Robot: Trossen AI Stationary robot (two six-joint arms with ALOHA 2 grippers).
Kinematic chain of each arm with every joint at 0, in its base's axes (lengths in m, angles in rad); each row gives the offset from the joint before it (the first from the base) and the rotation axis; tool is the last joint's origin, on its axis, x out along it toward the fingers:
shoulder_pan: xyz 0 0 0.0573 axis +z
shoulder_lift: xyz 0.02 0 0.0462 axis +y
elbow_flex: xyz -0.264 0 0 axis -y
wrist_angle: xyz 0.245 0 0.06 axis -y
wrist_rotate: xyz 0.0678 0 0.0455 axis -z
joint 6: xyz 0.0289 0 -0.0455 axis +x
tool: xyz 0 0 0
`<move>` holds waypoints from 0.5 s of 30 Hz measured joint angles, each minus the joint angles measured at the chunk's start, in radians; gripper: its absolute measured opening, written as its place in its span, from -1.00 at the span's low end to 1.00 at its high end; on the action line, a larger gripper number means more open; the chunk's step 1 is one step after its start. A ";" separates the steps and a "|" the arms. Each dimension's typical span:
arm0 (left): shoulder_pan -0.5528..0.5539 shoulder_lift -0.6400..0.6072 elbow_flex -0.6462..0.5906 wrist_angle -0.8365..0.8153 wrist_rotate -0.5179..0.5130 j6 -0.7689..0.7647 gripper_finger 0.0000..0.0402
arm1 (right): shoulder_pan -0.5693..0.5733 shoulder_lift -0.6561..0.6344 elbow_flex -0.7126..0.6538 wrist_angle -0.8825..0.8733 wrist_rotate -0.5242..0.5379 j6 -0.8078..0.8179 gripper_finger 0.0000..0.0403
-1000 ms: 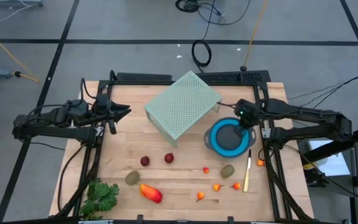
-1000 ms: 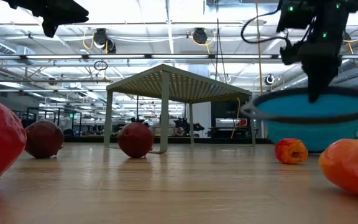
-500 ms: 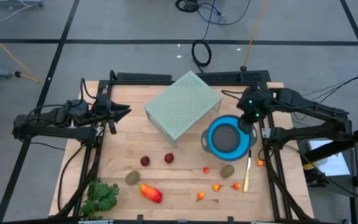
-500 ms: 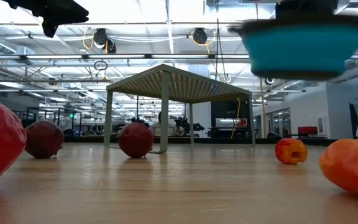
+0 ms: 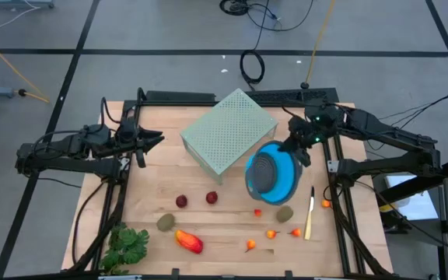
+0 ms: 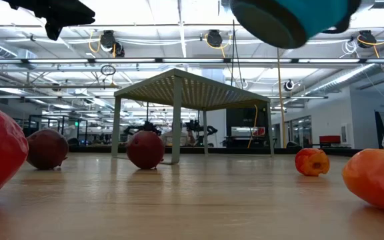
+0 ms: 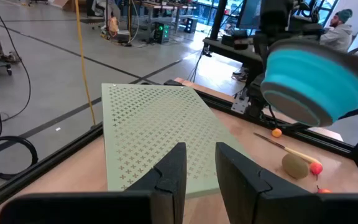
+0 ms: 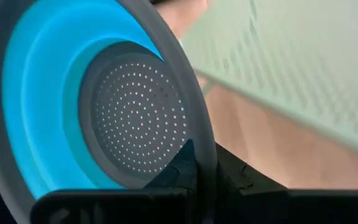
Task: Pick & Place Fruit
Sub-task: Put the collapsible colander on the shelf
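My right gripper (image 5: 295, 150) is shut on a blue colander (image 5: 271, 173) with a grey rim and a perforated grey bottom, high above the table's right half. The colander is also at the top of the low view (image 6: 292, 19). The fruit lies on the wood toward the near edge: two dark-red balls (image 5: 181, 201) (image 5: 211, 197), two olive ovals (image 5: 165, 222) (image 5: 285, 213), a red-orange piece (image 5: 189, 241) and several tiny orange ones (image 5: 271, 233). My left gripper (image 5: 155, 140) hovers open over the table's left side, holding nothing. My right gripper pinches the colander's grey rim (image 8: 205, 140), one finger (image 8: 182, 165) inside the bowl and the other outside it. The fingers come from the table's right, slanting down. The colander is lifted clear of the table and tipped on edge, its opening facing my gripper.
A pale green perforated shelf (image 5: 229, 131) stands on legs at the far middle, close to the raised colander. A leafy green bunch (image 5: 127, 245) lies at the near left corner. A knife with a yellow handle (image 5: 309, 211) lies near the right edge. Bare wood shows between shelf and fruit.
My right gripper has risen and rolled, keeping its hold. The colander, which stood level on the table a second ago, is lifted clear, tipped on edge and shifted a little toward the table's left.
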 joint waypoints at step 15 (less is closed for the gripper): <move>0.000 0.000 0.000 0.000 0.000 -0.001 -0.56 | 0.000 0.000 0.001 0.206 -0.034 -0.299 -0.96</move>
